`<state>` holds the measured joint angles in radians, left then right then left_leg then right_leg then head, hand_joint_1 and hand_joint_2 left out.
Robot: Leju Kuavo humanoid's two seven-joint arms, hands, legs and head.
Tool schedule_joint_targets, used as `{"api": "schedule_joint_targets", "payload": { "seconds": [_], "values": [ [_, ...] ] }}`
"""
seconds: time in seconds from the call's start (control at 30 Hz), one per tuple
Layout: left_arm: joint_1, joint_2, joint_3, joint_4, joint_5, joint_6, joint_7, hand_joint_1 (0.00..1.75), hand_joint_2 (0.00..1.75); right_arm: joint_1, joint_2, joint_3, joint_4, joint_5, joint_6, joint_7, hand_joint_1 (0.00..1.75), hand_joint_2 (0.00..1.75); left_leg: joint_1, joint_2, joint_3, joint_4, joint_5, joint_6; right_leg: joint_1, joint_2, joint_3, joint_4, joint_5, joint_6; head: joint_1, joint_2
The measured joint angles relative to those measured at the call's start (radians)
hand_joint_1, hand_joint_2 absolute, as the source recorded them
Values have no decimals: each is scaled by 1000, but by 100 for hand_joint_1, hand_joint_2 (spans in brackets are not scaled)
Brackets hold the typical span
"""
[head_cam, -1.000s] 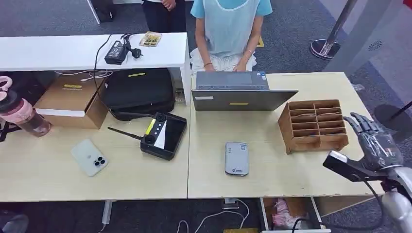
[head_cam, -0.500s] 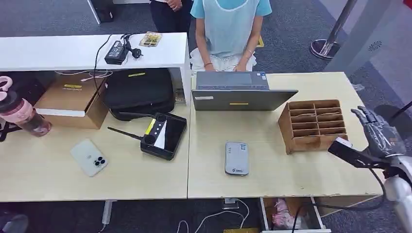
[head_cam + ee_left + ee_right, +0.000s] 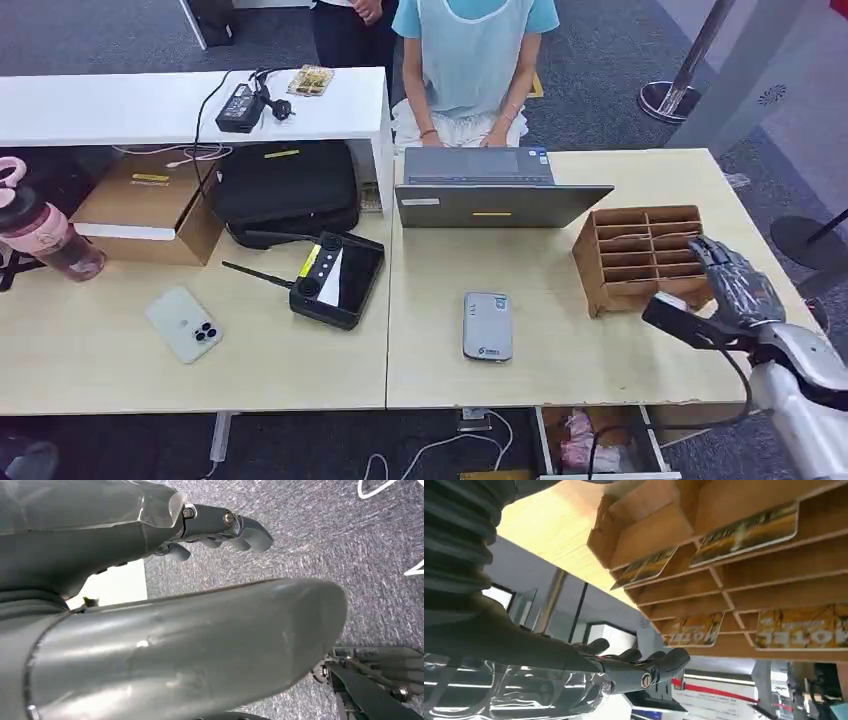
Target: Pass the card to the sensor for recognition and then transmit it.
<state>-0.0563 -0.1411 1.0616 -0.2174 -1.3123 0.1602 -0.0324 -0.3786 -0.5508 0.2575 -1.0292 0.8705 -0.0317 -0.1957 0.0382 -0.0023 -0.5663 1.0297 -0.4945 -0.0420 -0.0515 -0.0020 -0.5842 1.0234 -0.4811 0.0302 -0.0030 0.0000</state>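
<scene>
Right hand: the right hand (image 3: 738, 285) hovered at the near right corner of the wooden card rack (image 3: 645, 257), fingers extended side by side and holding nothing; in the right wrist view its dark fingertips (image 3: 659, 661) pointed toward the rack's open slots.
Left hand: the left hand (image 3: 220, 527) hung over grey carpet, fingers loosely curled with nothing in them.
Cards: several cards lay in the rack's compartments, among them a card (image 3: 746, 531) in an upper slot and another card (image 3: 801, 627) lower down; none had been lifted yet.
Sensor: the grey card reader (image 3: 487, 326) lay flat on the table (image 3: 560, 370), well apart from the rack, toward the robot's left.
Risk, grasp: the cards looked thin, glossy and flat against the shelves, so thick fingers would probably slide over an edge rather than pinch it.
Risk, rack: the rack looked like light, thin plywood with narrow partitions; a push from the hand could shove or tip it.
Risk, wrist: the black wrist camera bracket (image 3: 690, 322) sat low near the table and might catch the rack's side.
Shapes: the cards were rounded rectangles with yellow printed faces; the reader was a smooth rounded slab.
</scene>
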Motion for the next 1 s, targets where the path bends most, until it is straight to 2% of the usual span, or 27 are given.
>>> {"api": "schedule_joint_targets", "payload": {
  "seconds": [0.3,0.47,0.7,1.0],
  "values": [
    [-1,0,0,0,2,0,2,0,0,-30,33,25,46,18,-14,-9,0,175,0,0,0,0,0,0,0,0,0,0,0,0,0,0],
    [-2,0,0,0,12,8,11,0,0,-106,65,57,124,39,-32,-26,0,175,0,0,0,0,0,0,0,1,0,0,0,0,0,0],
    [-2,0,0,0,10,11,11,0,0,-169,92,79,216,45,-108,-18,0,175,0,0,0,0,1,-1,0,0,0,0,0,0,0,0],
    [-2,0,0,0,9,17,11,0,0,-177,103,83,272,39,-136,-18,0,175,0,0,0,0,1,-1,0,0,0,0,0,0,0,0]
  ]
}}
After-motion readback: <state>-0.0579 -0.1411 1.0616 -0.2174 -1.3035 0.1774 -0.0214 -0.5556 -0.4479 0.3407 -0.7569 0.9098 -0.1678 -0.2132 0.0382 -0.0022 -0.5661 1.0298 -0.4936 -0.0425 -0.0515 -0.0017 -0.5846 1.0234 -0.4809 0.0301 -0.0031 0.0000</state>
